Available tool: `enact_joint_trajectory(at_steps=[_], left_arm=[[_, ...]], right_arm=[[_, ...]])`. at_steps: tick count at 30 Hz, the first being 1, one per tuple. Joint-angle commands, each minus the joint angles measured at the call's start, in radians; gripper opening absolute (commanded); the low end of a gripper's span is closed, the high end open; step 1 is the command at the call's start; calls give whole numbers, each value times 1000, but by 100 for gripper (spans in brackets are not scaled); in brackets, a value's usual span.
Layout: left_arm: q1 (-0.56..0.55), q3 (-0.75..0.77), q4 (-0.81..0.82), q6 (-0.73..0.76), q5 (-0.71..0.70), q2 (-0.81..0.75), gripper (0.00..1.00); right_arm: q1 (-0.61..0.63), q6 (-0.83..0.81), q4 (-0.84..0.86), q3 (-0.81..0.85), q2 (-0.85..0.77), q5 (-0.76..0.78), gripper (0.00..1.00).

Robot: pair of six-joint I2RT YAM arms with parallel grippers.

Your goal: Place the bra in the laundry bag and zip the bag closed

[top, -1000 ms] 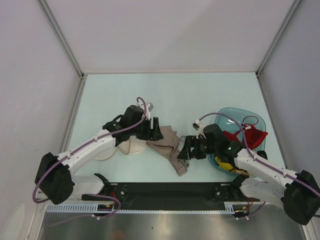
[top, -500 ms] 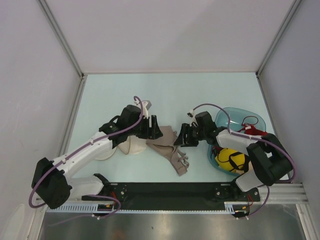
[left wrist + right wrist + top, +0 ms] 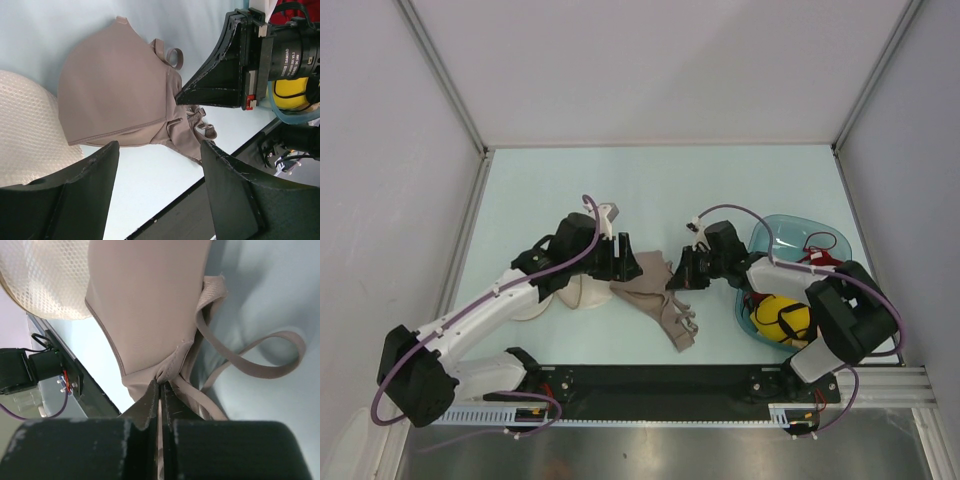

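A: Nearest the bases?

B: Bra (image 3: 658, 298), taupe. Lies flat on table (image 3: 740, 180), between the two arms. Narrow end with thin straps nearest; broad plain cup farther off, toward the left arm.

A: Held?

B: Yes. Right gripper (image 3: 160, 385): comes in low from the right arm's side and pinches a fold at the cup's lower edge. Fingers (image 3: 145, 410) pressed together, with fabric bunched between the tips. One strap loop lies loose on the table just beside the pinch.

A: Other claw?

B: Left gripper (image 3: 159, 147): spread wide, with nothing between the fingers. Hangs over the cup's edge on the left arm's side, facing the right gripper across the bra. Contact with the fabric: cannot tell.

A: Next out?

B: Bag (image 3: 582, 293), cream-white mesh, rounded. Sits on the table beside the bra, against the cup's edge on the left arm's side. Partly hidden under the left arm in the top view. Zip open or closed: cannot tell. Bra wholly outside it.

A: Farther?

B: Basket (image 3: 790, 220), translucent teal, on the right arm's side, well apart from the bag. Holds a yellow-and-black garment (image 3: 782, 318) at its near end and a red bra (image 3: 825, 262) toward its far end. Right arm crosses over the rim.
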Motion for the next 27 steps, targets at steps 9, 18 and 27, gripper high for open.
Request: enact_joint_trajectory(at_steps=[9,18,27], left_arm=[[-6,14,-3,0,0,-24,72],[-6,5,32,-6,48,28,72],[-6,-9,83,1,45,121,71]], right_arm=[[168,40,-152,38,-171,159,0],[161,67,-46,-51,-87,129,3],[136,-1,-218,-4,-226,154,50]])
